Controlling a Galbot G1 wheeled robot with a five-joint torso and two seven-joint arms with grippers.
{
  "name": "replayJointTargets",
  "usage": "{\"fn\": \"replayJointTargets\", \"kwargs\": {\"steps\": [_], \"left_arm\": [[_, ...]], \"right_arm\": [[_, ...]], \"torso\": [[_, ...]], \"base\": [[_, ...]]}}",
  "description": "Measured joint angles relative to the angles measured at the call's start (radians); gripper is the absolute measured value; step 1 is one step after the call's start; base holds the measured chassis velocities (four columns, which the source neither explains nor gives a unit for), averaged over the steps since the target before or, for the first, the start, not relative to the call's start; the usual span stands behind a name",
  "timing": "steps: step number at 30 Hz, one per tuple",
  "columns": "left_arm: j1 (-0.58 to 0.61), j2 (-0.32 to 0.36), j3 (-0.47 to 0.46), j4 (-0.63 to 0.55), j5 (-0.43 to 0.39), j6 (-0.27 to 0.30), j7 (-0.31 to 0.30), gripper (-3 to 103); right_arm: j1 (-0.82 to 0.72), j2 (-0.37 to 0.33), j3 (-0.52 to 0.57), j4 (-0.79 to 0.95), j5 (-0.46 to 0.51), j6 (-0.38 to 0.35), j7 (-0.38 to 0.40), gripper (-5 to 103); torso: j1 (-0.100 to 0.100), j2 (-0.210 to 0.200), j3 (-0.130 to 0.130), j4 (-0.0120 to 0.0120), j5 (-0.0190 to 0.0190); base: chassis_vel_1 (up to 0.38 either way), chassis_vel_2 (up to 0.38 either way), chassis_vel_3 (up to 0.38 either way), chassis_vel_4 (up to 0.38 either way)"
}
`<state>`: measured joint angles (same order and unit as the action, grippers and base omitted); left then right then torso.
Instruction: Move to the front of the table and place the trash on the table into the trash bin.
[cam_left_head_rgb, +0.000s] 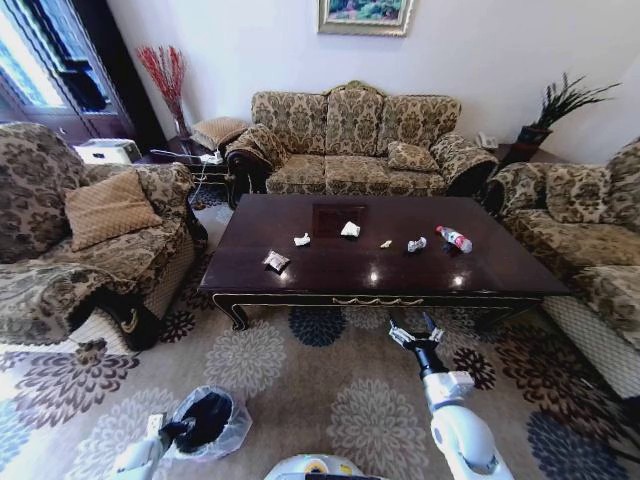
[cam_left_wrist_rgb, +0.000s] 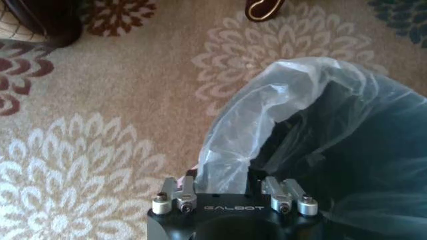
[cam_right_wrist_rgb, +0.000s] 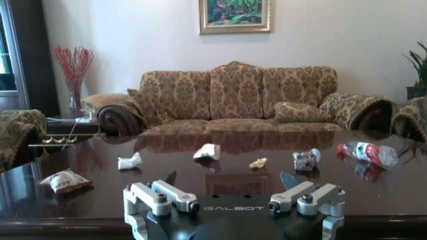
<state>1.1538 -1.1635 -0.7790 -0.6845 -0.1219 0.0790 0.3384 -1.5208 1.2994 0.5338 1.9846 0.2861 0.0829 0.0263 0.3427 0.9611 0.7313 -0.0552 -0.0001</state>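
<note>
Nearest to the robot, the left claw (cam_left_wrist_rgb: 227, 192) is clenched on the plastic bag rim of the trash bin (cam_left_head_rgb: 207, 421), which it holds low above the flowered carpet (cam_left_head_rgb: 300, 390) at the left side. The right claw (cam_left_head_rgb: 416, 331) is released, with its fingers spread wide, and it hangs in front of the near edge of the table (cam_left_head_rgb: 330, 285), a little to the right of the middle, touching nothing. On the dark glossy top the trash lies in a loose row: a snack wrapper (cam_left_head_rgb: 275, 262) is closest to the near edge on the left, then a crumpled white paper wad (cam_left_head_rgb: 302, 240), a second white wad (cam_left_head_rgb: 350, 229) near the middle, a tiny yellowish scrap (cam_left_head_rgb: 386, 243), a small grey crumpled piece (cam_left_head_rgb: 417, 244), and at the right a clear bottle (cam_left_head_rgb: 454, 239) with a red label, lying on its side. All these pieces are apart from each other. Behind the table stands a patterned sofa (cam_left_head_rgb: 355, 140) against the wall, with armchairs at both sides
</note>
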Motion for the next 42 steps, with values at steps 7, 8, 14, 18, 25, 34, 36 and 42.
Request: {"fn": "replayJointTargets", "kwargs": {"steps": [7,8,14,18,25,34,36,42], "left_arm": [[-0.012,-0.007,-0.001,0.015,0.0,-0.008,-0.006,23],[-0.011,-0.008,-0.001,0.013,0.0,-0.008,-0.007,18],[0.014,-0.013,-0.01,-0.017,-0.017,-0.002,-0.018,1],[0.053,-0.015,-0.016,-0.061,-0.04,0.013,-0.018,0],[0.129,-0.016,-0.038,-0.161,-0.067,0.026,-0.031,0],[0.479,0.011,-0.166,-0.732,-0.279,0.132,-0.149,0],[0.557,-0.007,-0.22,-0.858,-0.297,0.157,-0.163,0],[0.69,-0.055,-0.326,-1.134,-0.321,0.232,-0.172,0]], "right_arm": [[-0.001,-0.003,0.0,0.0,0.005,0.003,0.001,100],[-0.003,-0.004,0.001,0.002,0.006,0.004,0.001,100],[-0.008,-0.005,0.005,0.003,0.009,0.008,0.001,100],[-0.007,-0.003,0.003,0.002,0.011,0.012,0.0,100],[-0.007,-0.002,0.0,0.01,0.019,0.012,-0.001,100],[0.026,0.006,-0.008,-0.016,0.049,0.037,-0.027,100],[0.034,0.009,-0.015,-0.022,0.054,0.04,-0.032,100],[0.053,0.01,-0.02,-0.038,0.073,0.041,-0.037,100]], "torso": [[0.0,0.0,0.0,-0.0001,0.0007],[0.0,0.0,0.0,-0.0002,0.0007],[0.0,0.0,0.0,-0.0007,0.0001],[0.0,0.0,0.0,-0.0002,-0.0024],[0.0,0.0,0.0,-0.0005,-0.0013],[0.0,0.0,0.0,-0.0006,-0.0007],[0.0,0.0,0.0,0.0005,0.0007],[0.0,0.0,0.0,-0.0005,-0.0002]], "base": [[0.0,0.0,0.0,0.0],[0.0,0.0,0.0,0.0],[0.0,0.0,0.0,0.0],[0.0,0.0,0.0,0.0],[0.0,0.0,0.0,0.0],[0.0,0.0,0.0,0.0],[0.0,0.0,0.0,0.0],[0.0,0.0,0.0,0.0]]}}
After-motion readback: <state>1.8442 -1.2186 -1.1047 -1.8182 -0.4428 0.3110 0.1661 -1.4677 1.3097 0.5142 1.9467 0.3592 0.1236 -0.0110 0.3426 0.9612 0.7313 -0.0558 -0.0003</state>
